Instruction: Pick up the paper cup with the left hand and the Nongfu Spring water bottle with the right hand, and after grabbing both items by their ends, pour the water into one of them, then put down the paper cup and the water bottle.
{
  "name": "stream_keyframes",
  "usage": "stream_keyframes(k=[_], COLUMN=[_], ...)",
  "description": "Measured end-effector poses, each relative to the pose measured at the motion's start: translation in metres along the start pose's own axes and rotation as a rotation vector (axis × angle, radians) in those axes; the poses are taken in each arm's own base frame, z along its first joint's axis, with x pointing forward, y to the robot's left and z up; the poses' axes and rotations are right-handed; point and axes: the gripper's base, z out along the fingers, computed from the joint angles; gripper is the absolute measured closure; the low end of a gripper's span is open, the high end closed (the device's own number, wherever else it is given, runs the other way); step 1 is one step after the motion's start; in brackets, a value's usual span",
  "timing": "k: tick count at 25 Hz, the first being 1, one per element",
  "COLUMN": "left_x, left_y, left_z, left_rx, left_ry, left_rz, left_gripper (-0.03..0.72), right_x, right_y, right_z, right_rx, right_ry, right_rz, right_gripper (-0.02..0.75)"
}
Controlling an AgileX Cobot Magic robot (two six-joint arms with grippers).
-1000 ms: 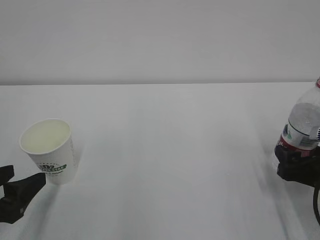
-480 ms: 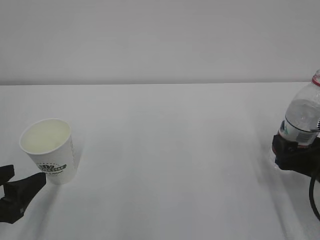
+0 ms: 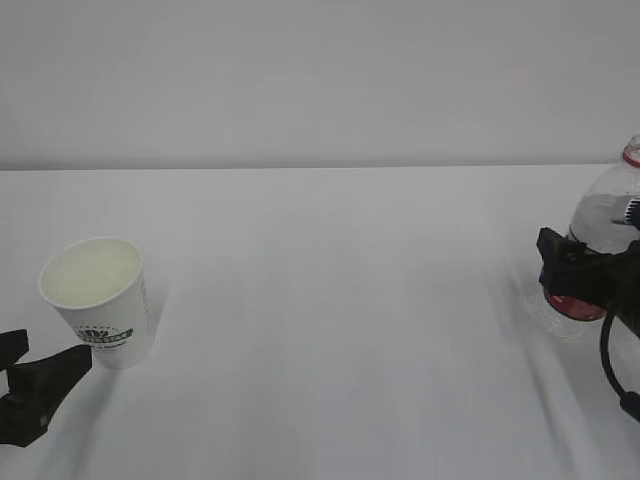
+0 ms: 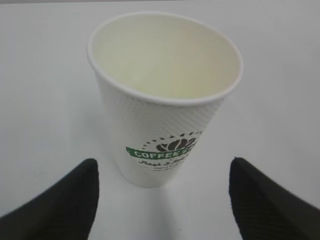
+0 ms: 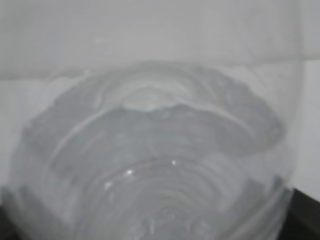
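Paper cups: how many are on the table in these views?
1. The paper cup stands upright at the table's front left, just ahead of the left gripper. No other cup shows; the table's far right runs out of the frame, so one there could be hidden.

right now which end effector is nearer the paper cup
The left. The left end effector sits just in front of the paper cup, fingers open either side of its base. The right end effector is far across the table at the water bottle.
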Motion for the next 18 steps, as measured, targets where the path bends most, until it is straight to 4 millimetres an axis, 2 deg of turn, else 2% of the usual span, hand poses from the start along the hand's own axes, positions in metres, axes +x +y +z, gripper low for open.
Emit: stream_keyframes(k=[13, 18], left_x=[-0.0002, -0.0002], left_y=[0.0003, 0.0003], left_z=[0.0, 0.0], left_rx=[-0.003, -0.003], left_ry=[-0.002, -0.002], left_rz=[-0.001, -0.001], left_gripper=[0.096, 0.097], right_x=[-0.0009, -0.0009], right_y=[0.0011, 0.0011], right_z=[0.0017, 0.0017], right_rx=[-0.01, -0.01], right_ry=[-0.005, -0.005], right_rz=[-0.002, -0.002], right_gripper=[0.08, 0.183])
